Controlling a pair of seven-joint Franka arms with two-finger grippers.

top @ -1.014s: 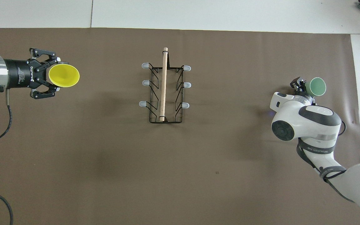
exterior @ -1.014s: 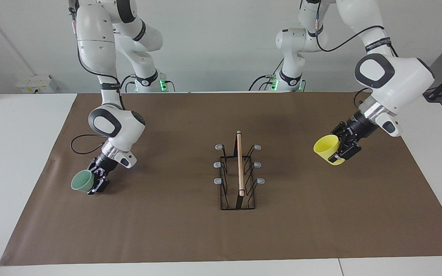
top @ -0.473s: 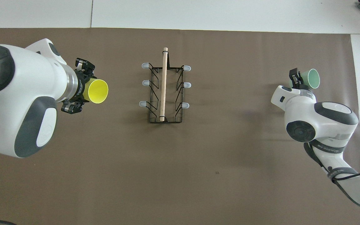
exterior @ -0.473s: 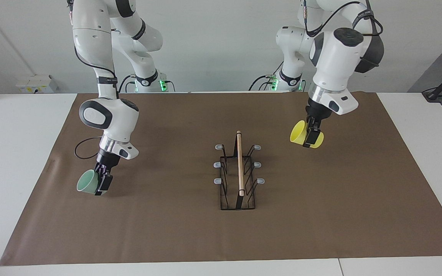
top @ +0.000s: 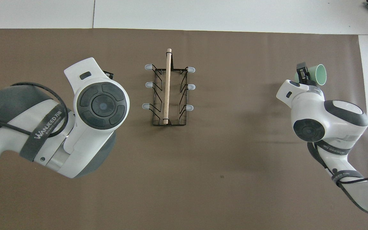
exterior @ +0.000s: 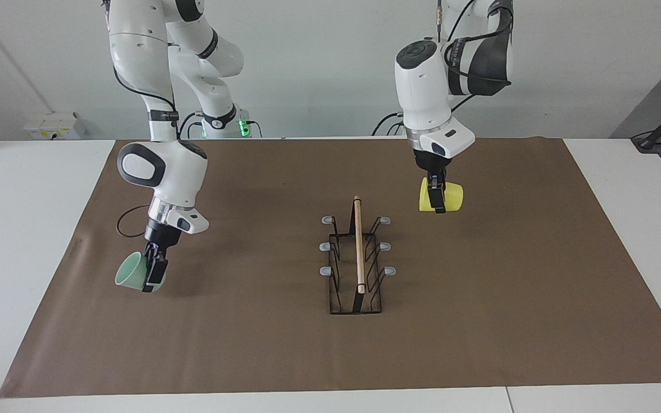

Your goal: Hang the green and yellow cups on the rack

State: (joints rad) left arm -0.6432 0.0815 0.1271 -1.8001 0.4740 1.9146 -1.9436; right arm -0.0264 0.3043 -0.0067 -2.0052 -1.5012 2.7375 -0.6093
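The black wire rack (exterior: 358,246) with a wooden rod stands mid-mat; it also shows in the overhead view (top: 167,89). My left gripper (exterior: 435,198) is shut on the yellow cup (exterior: 448,198), held on its side in the air, over the mat beside the rack's robot-side end, toward the left arm's end. In the overhead view the left arm's wrist (top: 102,102) hides that cup. My right gripper (exterior: 155,274) is shut on the mint green cup (exterior: 129,278), tilted just above the mat toward the right arm's end; the cup also shows in the overhead view (top: 318,75).
A brown mat (exterior: 479,321) covers most of the white table (exterior: 20,229). A black cable (exterior: 127,221) loops from the right arm, above the mat. The rack's six grey-tipped prongs stick out sideways, three per side.
The left arm has swung the yellow cup in from the left arm's end to close beside the rack. The right gripper has turned more upright with the green cup, rising and shifting a little.
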